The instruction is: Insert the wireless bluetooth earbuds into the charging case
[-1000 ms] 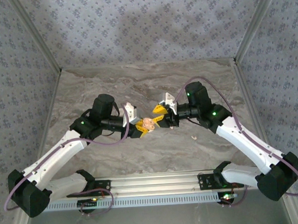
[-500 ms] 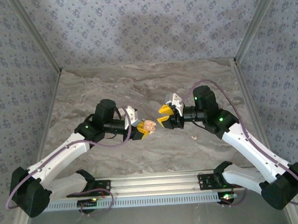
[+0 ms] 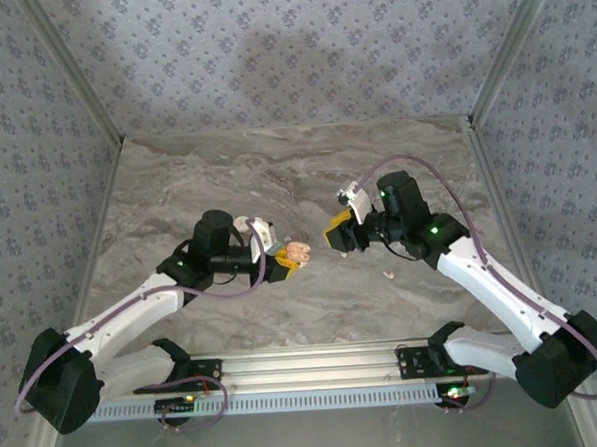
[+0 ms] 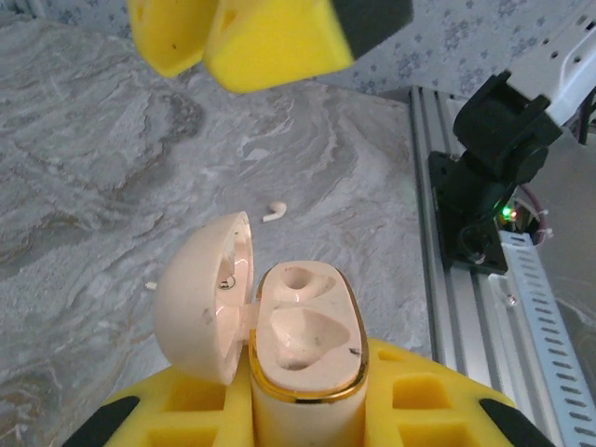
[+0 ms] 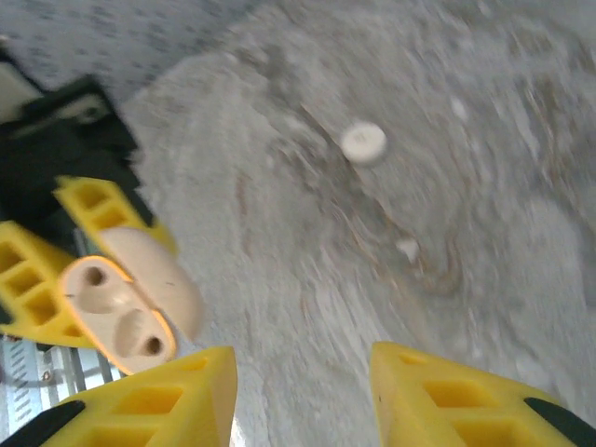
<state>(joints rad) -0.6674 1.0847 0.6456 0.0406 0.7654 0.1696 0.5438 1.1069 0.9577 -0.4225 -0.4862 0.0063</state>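
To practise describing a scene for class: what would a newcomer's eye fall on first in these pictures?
First, the charging case clamped in the yellow left jaws at mid-table, its lid swung open and both hollows looking empty. Facing it, the right jaws stand open with nothing between them. Two earbuds lie loose on the marble table near the right arm.

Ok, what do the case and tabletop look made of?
Charging case: likely smooth cream plastic, soft sheen, with a shiny gold-coloured rim, maybe plating. Tabletop: grey marble-veined pattern, matte; stone or printed laminate, cannot tell.
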